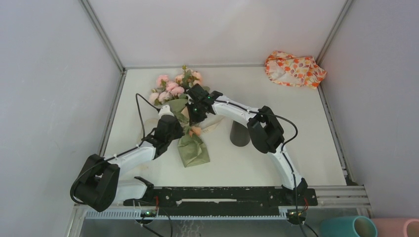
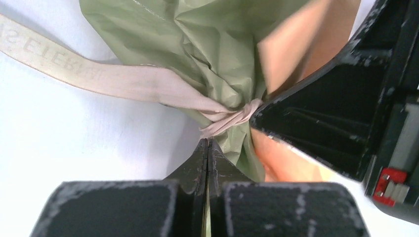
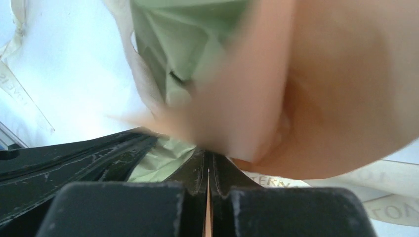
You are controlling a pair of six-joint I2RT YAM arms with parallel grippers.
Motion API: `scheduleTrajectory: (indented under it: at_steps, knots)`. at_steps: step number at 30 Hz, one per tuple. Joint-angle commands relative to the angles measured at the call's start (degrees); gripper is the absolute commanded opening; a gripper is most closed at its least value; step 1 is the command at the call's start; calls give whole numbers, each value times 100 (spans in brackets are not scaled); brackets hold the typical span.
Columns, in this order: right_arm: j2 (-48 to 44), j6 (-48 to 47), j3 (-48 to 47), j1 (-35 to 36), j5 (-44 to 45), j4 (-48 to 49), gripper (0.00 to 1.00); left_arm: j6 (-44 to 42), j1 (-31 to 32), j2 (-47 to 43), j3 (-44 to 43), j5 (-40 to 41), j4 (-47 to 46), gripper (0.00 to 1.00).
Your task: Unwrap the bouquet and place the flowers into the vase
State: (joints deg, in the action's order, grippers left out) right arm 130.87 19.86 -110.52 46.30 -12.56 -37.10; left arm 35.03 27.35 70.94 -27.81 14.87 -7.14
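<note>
The bouquet lies left of centre on the white table, with its pink and peach roses [image 1: 170,88] towards the back and its sage-green wrap [image 1: 193,150] towards the front. A cream ribbon [image 2: 123,81] is knotted round the wrap's neck. My left gripper [image 2: 208,142] is shut just below that knot, with a sliver of green paper [image 2: 217,44] between its jaws. My right gripper [image 3: 207,154] is shut on the orange-brown paper [image 3: 341,89] from the other side, and its black body [image 2: 336,113] shows in the left wrist view. The black vase [image 1: 240,133] stands upright to the right of the bouquet.
An orange-and-white patterned cloth [image 1: 295,69] lies in the back right corner. A teal cylinder [image 1: 348,227] and a pink cylinder [image 1: 401,228] sit off the table at the front right. Grey walls close in the table on three sides.
</note>
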Motion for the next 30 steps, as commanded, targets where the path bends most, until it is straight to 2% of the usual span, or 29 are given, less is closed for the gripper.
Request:
scheduleTrajectory:
  at_steps: [1,6,13,17,19,22,24,30]
  knots:
    - [-328,98,177,-420,284,236,0,8,-103,61,41,99,-84,0]
    - [-702,234,777,-658,189,425,0,48,-268,129,104,8,-156,0]
    - [-822,330,1039,-850,6,506,0,31,-423,51,103,-86,-83,0]
    - [-827,317,1014,-818,-121,572,2,-292,-424,-60,136,-1078,-589,0]
    - [-816,321,974,-797,-177,573,2,-361,-415,-79,135,-1675,-1029,3]
    - [-807,333,932,-795,-268,568,3,-430,-378,-41,123,-2251,-1620,15]
    - [-832,340,943,-786,-322,564,4,-571,-311,84,40,-2286,-1831,22]
    - [-998,319,1052,-760,-392,618,7,-821,-274,803,-504,-2247,-1893,23]
